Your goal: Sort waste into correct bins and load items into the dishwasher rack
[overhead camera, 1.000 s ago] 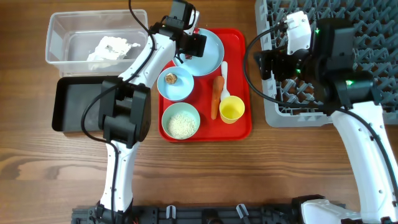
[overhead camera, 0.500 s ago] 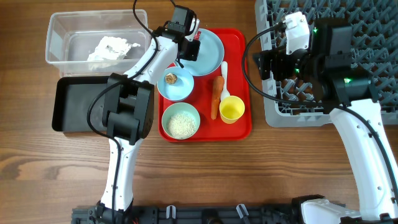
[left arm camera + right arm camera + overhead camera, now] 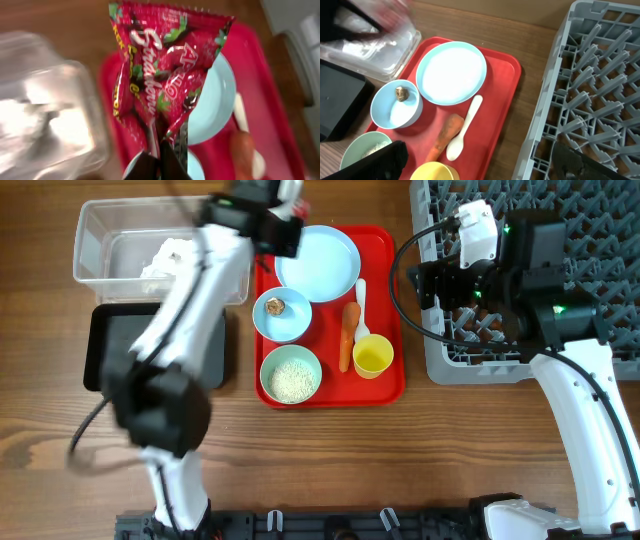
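Because the wrapper (image 3: pixel 167 65) is waste, we pinch it by one edge in the left gripper (image 3: pixel 161 150), dangling clear between plate (image 3: pixel 318 262) and tub (image 3: pixel 84 242), probably for a drop into the tub. Right gripper (image 3: pixel 485 162) gapes empty by the rack (image 3: pixel 600 75), awaiting dishes.

The left arm (image 3: pixel 185 300), smeared by motion blur, stretched from the bottom edge to the upper left of the overhead frame. The left gripper (image 3: pixel 160 159) was pinched tight on a wrapper (image 3: pixel 167 75). The right arm (image 3: pixel 590 410) rose along the right side and bent leftward. The right gripper (image 3: pixel 480 150) was spread wide, holding nothing.
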You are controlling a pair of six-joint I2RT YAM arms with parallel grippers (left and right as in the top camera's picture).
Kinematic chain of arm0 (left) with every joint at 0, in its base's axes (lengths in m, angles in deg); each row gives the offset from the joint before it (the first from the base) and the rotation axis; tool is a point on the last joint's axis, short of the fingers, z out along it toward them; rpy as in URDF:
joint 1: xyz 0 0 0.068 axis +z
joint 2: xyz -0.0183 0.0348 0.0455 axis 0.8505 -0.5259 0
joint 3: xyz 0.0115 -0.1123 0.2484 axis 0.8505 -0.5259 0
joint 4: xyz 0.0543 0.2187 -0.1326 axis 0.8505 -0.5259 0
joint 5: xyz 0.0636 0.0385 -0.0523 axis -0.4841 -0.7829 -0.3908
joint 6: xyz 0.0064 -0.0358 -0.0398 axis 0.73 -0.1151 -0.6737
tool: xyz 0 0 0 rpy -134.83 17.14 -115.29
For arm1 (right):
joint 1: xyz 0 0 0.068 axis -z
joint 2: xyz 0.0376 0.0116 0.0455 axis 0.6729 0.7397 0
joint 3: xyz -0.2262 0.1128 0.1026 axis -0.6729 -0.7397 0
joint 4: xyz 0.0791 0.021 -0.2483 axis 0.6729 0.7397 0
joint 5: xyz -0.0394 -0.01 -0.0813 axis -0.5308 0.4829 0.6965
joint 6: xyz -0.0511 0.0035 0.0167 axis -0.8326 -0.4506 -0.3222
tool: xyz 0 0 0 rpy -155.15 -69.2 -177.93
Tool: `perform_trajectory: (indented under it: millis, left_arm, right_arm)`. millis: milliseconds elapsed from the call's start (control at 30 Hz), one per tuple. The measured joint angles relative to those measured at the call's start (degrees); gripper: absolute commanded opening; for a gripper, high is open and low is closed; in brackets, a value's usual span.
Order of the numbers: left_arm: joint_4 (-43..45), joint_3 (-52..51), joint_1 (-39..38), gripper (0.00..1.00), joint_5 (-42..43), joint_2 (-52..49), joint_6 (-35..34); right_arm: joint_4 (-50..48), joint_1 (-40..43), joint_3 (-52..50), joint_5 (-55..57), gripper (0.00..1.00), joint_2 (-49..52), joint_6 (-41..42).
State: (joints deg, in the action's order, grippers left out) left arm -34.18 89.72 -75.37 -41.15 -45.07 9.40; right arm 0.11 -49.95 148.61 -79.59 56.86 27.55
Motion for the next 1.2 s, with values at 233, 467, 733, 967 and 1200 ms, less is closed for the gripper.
perform_trajectory:
  millis: [233,467,733,967,1200]
  left_arm:
    - [-6.2,0.6,11.4,0.20,-4.9,3.8,-0.9]
    - [1.9,-3.6,18.4,1.00,-4.9,-6.6,-1.4]
    - [4.2,-3.7,19.0,1.00,0.2,-7.8,-1.5]
    - [-1.6,-3.7,13.7,1.00,12.7,1.3,-1.5]
    - [-9.5,-8.7,-0.1,1.00,15.9,3.3,-1.5]
  right_arm:
    - [0.0,0.0,0.0,0.0,0.95,0.0,0.0]
    - [0.0,0.0,0.0,0.0,0.95,0.0,0.0]
    - [0.0,0.0,0.0,0.0,1.00,0.0,0.0]
    - [-0.3,0.0,0.0,-3.1,1.00,0.0,0.2]
    - [-0.3,0.0,0.0,-5.2,1.00,0.0,0.2]
